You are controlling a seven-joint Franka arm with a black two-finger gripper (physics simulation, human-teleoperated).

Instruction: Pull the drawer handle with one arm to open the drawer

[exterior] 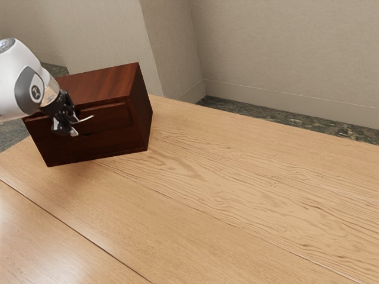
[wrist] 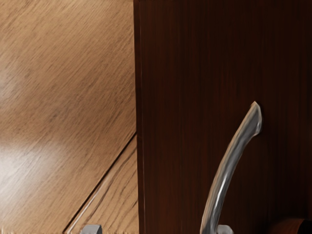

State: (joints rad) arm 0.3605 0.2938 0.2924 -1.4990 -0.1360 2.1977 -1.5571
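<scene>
Nearest my wrist camera is the silver handle [wrist: 230, 163], a curved bar standing off the dark drawer [wrist: 195, 73] front. My hand [exterior: 66, 129] is at that handle and its jaws are apart, clamped on nothing. One of the fingertips [wrist: 90, 228] shows against the bench [wrist: 63, 97], past the side edge of the front. The other sits just beside the handle's near end. In the exterior view the cabinet [exterior: 106, 83] stands on the bench at the exterior view's left. Its drawer is not visibly drawn out, so I judge the task not yet begun.

Risks noted:
- **Off-centre grip:** the handle lies close to one finger and well apart from the other. Closing from here may push the bar sideways or catch only its end, and it could then slip out under load.
- **Fouling:** the outlying finger may strike the cabinet's side edge as it closes.
- **Cabinet dragging:** nothing visible anchors the cabinet. A pull may slide the whole box over the bench instead of opening the drawer.
- **Binding:** the cabinet sits at an angle to my arm, so a pull off the drawer's axis could jam it.
</scene>
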